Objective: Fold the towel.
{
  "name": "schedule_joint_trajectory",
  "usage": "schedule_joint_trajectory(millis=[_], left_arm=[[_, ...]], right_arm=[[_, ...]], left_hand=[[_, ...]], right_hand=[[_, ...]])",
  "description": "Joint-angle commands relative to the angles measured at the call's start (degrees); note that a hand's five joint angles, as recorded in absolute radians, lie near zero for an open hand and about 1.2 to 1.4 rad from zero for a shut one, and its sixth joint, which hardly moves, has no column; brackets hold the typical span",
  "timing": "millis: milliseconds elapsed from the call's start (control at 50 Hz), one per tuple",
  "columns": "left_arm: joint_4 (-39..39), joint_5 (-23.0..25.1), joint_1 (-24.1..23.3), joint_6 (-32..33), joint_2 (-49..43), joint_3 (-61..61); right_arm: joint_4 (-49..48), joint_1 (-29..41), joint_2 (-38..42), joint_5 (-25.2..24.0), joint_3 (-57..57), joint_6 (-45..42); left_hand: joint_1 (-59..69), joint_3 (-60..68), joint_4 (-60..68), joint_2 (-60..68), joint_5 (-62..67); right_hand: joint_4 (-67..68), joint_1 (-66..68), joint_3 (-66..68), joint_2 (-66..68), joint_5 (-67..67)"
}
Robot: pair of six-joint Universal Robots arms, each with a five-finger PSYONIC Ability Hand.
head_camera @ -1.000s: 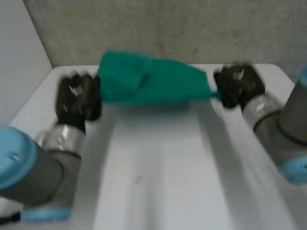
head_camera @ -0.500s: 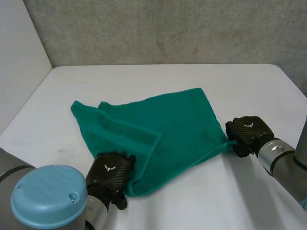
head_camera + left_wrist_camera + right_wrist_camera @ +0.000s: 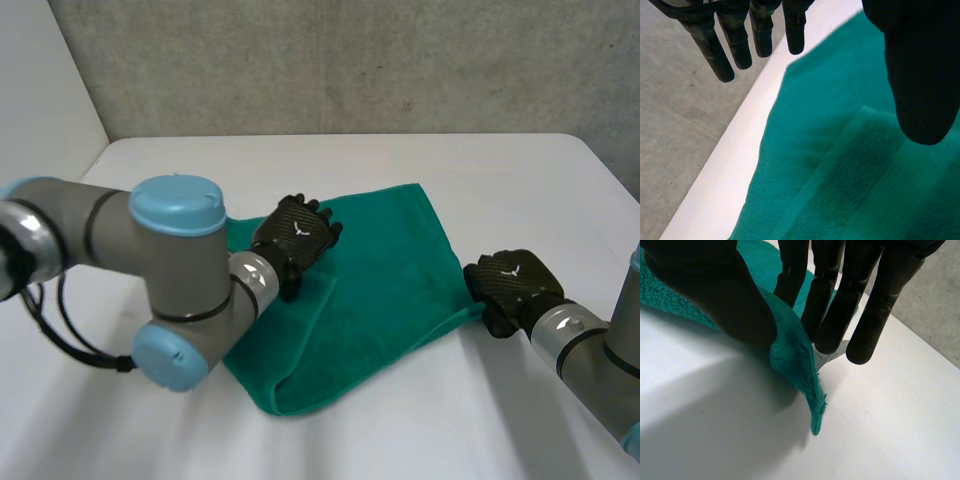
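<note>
— The white surface [image 3: 520,170] is running back to a grey wall [image 3: 350,60]. What is lying nearest to us on it?

— The green towel [image 3: 380,280] is lying flat there, its folded near edge pointing toward us and a doubled strip running along its left side.

— And the hands?

— The right hand [image 3: 510,285] is sitting closer to us, at the towel's right corner. In its own wrist view the thumb is pinching that corner against the fingers [image 3: 827,300], so it is clamped on the cloth, with the tip of the corner drooping onto the surface.

— The left one?

— The left hand [image 3: 295,240] is hovering farther back, over the towel's left part beside the doubled strip. Its fingers [image 3: 725,55] are hanging straight and apart, holding nothing.

— So what is the next move turning on?

— I am judging that the whole towel is lying to the left of the right hand, spreading from the pinched corner toward the left hand. The right hand is the one gripping, so a fold would be carrying that corner leftward across the cloth.
</note>
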Motion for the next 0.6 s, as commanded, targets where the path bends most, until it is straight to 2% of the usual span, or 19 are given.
schedule_joint_trajectory(millis=[20, 40, 80, 300, 340, 360, 380, 400, 420, 480, 600], left_arm=[[-0.9, 5.7, 1.3, 7.5, -8.8, 7.1], [-1.2, 8.0, 1.7, 8.2, -10.3, 8.0], [-1.7, 9.0, 1.7, 8.3, -11.5, 8.9], [-7.9, 9.4, 2.0, 10.0, -14.7, 12.1], [-8.4, 9.1, 2.1, 11.0, -15.1, 12.6], [-8.4, 9.1, 2.1, 11.0, -15.1, 12.6], [-8.4, 8.9, 2.1, 11.1, -15.1, 12.6], [-8.2, 8.7, 2.1, 11.1, -14.8, 12.8], [-8.0, 8.6, 2.1, 11.1, -14.7, 12.8], [-6.8, 7.0, 2.4, 11.0, -13.6, 12.7], [0.3, 2.7, 2.4, 10.6, -10.0, 11.1]], right_arm=[[-0.4, 0.0, 0.0, 0.0, 0.7, -0.4], [-0.4, 0.0, 0.0, 0.0, 0.7, -0.4], [-0.4, 0.0, 0.0, 0.0, 0.8, -0.4], [-0.5, -0.2, 0.0, 0.0, 0.7, -0.5], [-0.5, -0.2, 0.0, 0.0, 0.7, -0.6], [-0.5, -0.2, 0.0, 0.0, 0.7, -0.6], [-0.5, -0.3, 0.0, 0.0, 0.7, -0.6], [-0.5, -0.4, 0.0, 0.0, 0.7, -0.6], [-0.5, -0.4, 0.0, 0.0, 0.7, -0.6], [-0.5, -0.5, 0.0, 0.0, 0.7, -0.7], [-0.5, -0.5, 0.0, 0.0, 0.7, -0.7]], left_hand=[[0.8, 1.3, 1.8, 1.9, 2.1], [0.9, 1.4, 1.9, 2.0, 2.3], [1.3, 1.8, 2.3, 2.4, 2.6], [7.3, 7.8, 8.3, 8.4, 8.7], [23.3, 23.8, 24.2, 24.4, 24.6], [23.3, 23.8, 24.3, 24.4, 24.7], [31.5, 32.0, 32.5, 32.6, 32.8], [50.4, 50.9, 51.4, 51.5, 51.7], [54.6, 55.1, 55.5, 55.7, 55.9], [65.0, 65.5, 66.0, 66.1, 66.3], [65.0, 65.5, 66.0, 66.1, 66.4]], right_hand=[[11.9, 23.4, 12.3, 12.6, 13.0], [11.9, 23.4, 12.3, 12.6, 13.0], [11.9, 23.4, 12.3, 12.6, 13.0], [11.9, 23.4, 12.3, 12.6, 13.0], [11.9, 23.4, 12.3, 12.6, 13.0], [11.9, 23.4, 12.3, 12.6, 13.0], [11.9, 23.4, 12.3, 12.6, 13.0], [11.9, 23.4, 12.3, 12.6, 13.0], [11.9, 23.4, 12.3, 12.6, 13.0], [11.9, 23.4, 12.3, 12.6, 13.0], [11.9, 23.4, 12.3, 12.6, 13.0]])
